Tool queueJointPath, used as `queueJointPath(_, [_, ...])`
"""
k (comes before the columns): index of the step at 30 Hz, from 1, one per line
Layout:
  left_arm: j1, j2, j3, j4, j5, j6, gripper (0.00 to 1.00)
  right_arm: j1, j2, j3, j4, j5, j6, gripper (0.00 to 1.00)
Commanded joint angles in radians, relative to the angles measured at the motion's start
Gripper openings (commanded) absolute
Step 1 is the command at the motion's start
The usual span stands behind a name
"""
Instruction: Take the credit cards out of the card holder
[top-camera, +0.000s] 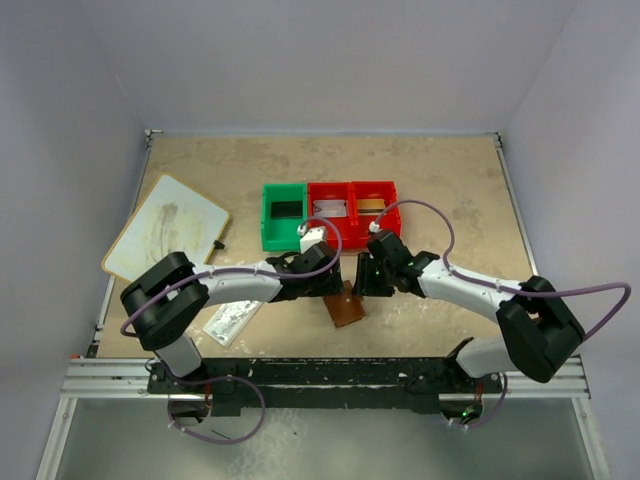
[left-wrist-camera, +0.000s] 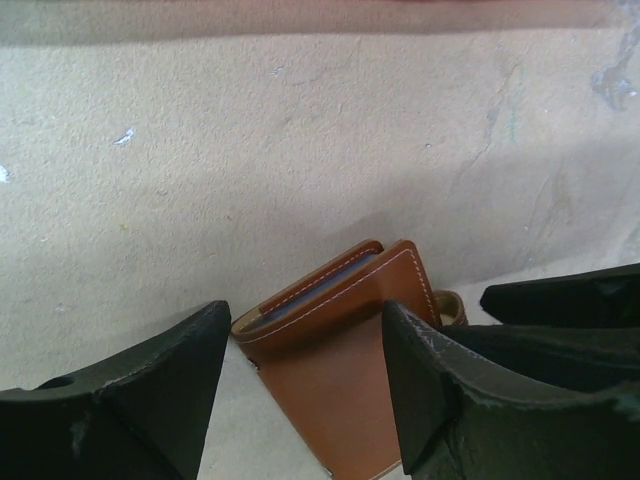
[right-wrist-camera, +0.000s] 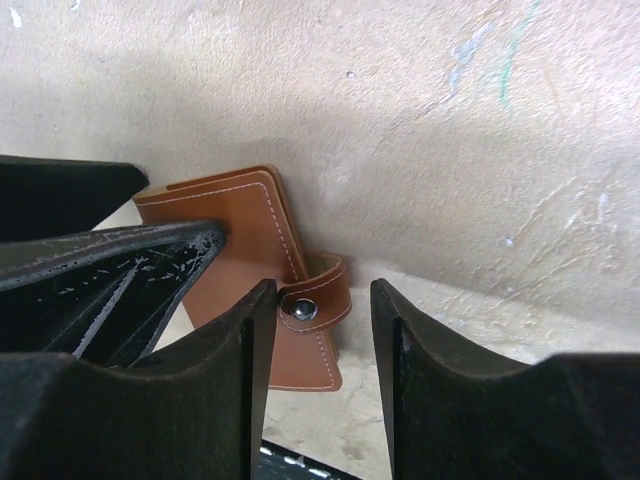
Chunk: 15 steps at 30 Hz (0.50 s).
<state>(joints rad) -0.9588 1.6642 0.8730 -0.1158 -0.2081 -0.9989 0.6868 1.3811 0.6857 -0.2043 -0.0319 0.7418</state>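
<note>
Brown card holder (top-camera: 347, 307) folded | left gripper (left-wrist-camera: 305, 330) parted, straddling it | right gripper (right-wrist-camera: 322, 300) parted around strap (right-wrist-camera: 332, 282)

Arms angled inward, left end effector (left-wrist-camera: 305, 335) parted, right end effector (right-wrist-camera: 322, 300) parted

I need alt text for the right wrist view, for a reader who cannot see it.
A closed brown leather card holder lies on a beige table, its snap strap between the black fingers of the open right claw.

Green bin (top-camera: 283, 238) beside two red bins (top-camera: 330, 188), white board (top-camera: 166, 229) far left, clear packet (top-camera: 230, 322)
</note>
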Motion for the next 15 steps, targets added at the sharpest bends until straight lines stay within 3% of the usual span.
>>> queueJointPath(1, [-0.012,0.006,0.008,-0.130,-0.085,0.033,0.60,-0.002,-0.008,0.060,-0.067,0.077,-0.047,0.45])
queueJointPath(15, [-0.014,-0.005,0.001,-0.124,-0.078,0.036,0.52,0.000,-0.030,0.073,-0.071,0.047,-0.105,0.39])
